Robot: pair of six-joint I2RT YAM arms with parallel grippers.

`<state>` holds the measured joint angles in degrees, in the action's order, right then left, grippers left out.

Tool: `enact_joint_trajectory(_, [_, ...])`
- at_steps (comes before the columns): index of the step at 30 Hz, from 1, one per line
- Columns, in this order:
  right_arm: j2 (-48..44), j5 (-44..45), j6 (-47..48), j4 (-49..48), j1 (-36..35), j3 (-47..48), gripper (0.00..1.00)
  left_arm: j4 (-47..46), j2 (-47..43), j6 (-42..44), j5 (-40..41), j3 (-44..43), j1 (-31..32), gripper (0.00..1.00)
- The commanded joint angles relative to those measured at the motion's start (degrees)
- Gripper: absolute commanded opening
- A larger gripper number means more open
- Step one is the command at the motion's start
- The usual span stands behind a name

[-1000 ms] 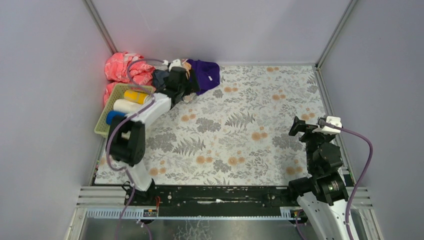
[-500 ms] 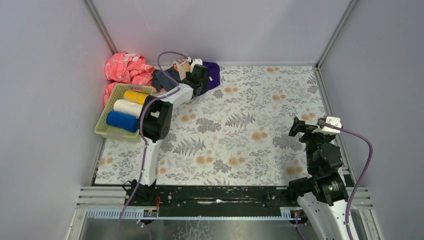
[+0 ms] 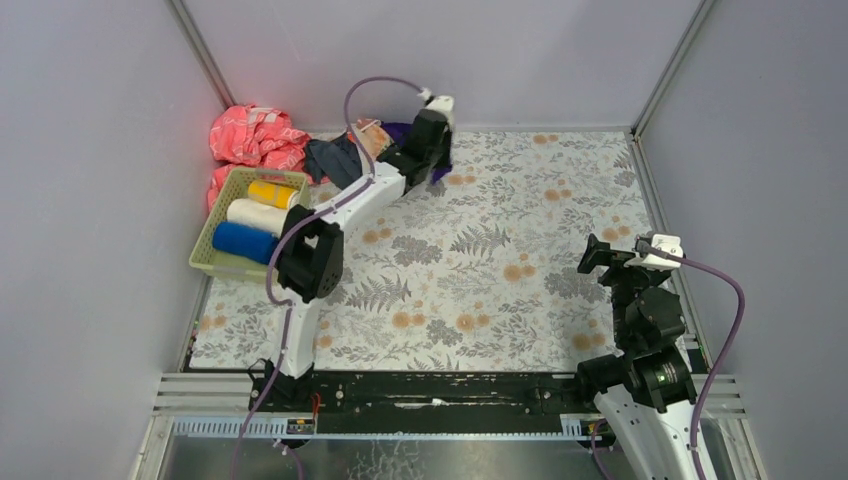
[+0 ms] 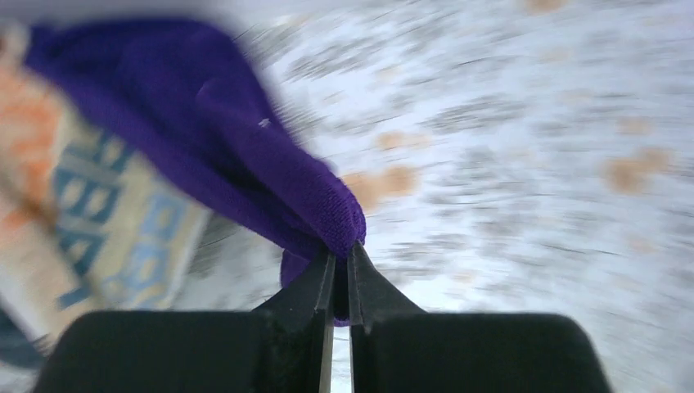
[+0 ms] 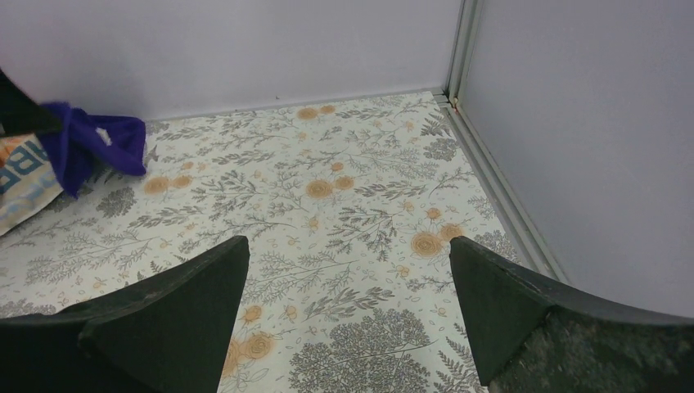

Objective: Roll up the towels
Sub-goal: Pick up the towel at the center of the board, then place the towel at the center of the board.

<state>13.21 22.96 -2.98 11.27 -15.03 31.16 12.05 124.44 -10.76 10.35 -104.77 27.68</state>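
My left gripper (image 4: 342, 250) is shut on a fold of the purple towel (image 4: 245, 155), at the back of the table near the far wall (image 3: 436, 160). The purple cloth bunches up from the jaws and trails left. Beside it lies the cream towel (image 4: 106, 221) with blue letters, seen too in the right wrist view (image 5: 20, 176). A dark grey-blue towel (image 3: 330, 160) lies crumpled left of them. My right gripper (image 5: 348, 241) stands open over the floral cover at the right (image 3: 597, 252), with nothing between its fingers. From there the purple towel (image 5: 90, 143) shows far left.
A green basket (image 3: 205, 250) at the left edge holds a yellow roll (image 3: 272, 192), a white roll (image 3: 252, 213) and a blue roll (image 3: 243, 242). A pink cloth (image 3: 255, 135) is heaped in the back left corner. Walls close in the back and both sides.
My left arm swung from beside the basket to the right along the back wall. Its gripper went from open to shut on the purple towel, drawing it rightward. The right arm stayed still.
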Motion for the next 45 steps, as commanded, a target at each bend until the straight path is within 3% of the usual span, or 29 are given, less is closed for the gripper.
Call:
enact_joint_trajectory(1, [-1.38, 0.61, 0.44, -2.88, -0.40, 0.80, 0.99, -1.65, -10.60, 4.21, -8.36, -8.01, 11.04, 0.00])
enact_joint_trajectory(5, [-2.40, 1.00, 0.29, -2.78, -0.43, 1.01, 0.99, -0.95, -16.17, 4.53, -11.90, -11.22, 18.73, 0.00])
enact_joint_trajectory(9, [-3.00, 0.78, 0.19, -2.40, -0.37, 1.25, 0.99, -2.49, -23.47, 5.43, -13.24, -5.88, 24.80, 0.02])
enact_joint_trajectory(14, [-2.87, -0.80, 0.21, -2.26, -0.35, 1.69, 0.99, -6.45, -35.66, -0.33, -17.40, 10.58, 25.35, 0.00])
enact_joint_trajectory(21, [0.98, -7.68, -0.51, -2.00, -0.39, 3.39, 0.99, -2.07, -59.36, -4.66, -18.09, 34.36, 25.39, 0.00])
enact_joint_trajectory(25, [10.19, -16.27, -3.74, -0.03, -0.38, 7.58, 0.99, 3.39, -71.37, -7.28, -14.22, 43.52, 25.31, 0.01])
enact_joint_trajectory(27, [16.07, -20.94, -5.86, 1.32, -0.44, 9.59, 0.99, 6.78, -76.07, -9.94, -7.18, 47.03, 25.32, 0.06])
enact_joint_trajectory(28, [19.28, -23.30, -6.95, 1.08, -0.39, 10.00, 0.99, 8.86, -78.05, -11.39, -2.32, 48.58, 25.32, 0.20])
enact_joint_trajectory(31, [28.27, -29.56, -10.21, -1.42, -0.36, 9.77, 0.99, 12.58, -83.38, -15.59, 9.55, 53.44, 25.33, 0.25])
enact_joint_trajectory(34, [37.37, -33.54, -12.28, -4.61, -0.39, 9.98, 1.00, 11.79, -88.79, -21.51, 16.98, 59.30, 25.34, 0.44])
enact_joint_trajectory(36, [43.72, -35.86, -12.55, -6.22, -0.36, 11.07, 1.00, 10.83, -92.36, -26.12, 21.50, 63.58, 25.34, 0.46])
enact_joint_trajectory(40, [55.88, -39.94, -11.80, -8.48, -0.49, 15.28, 0.96, 7.81, -91.63, -29.02, 26.10, 68.32, 25.38, 0.50])
enact_joint_trajectory(45, [71.64, -42.79, -12.87, -9.74, -3.11, 22.80, 0.88, 2.15, -81.18, -27.82, 26.26, 67.72, 24.75, 0.53])
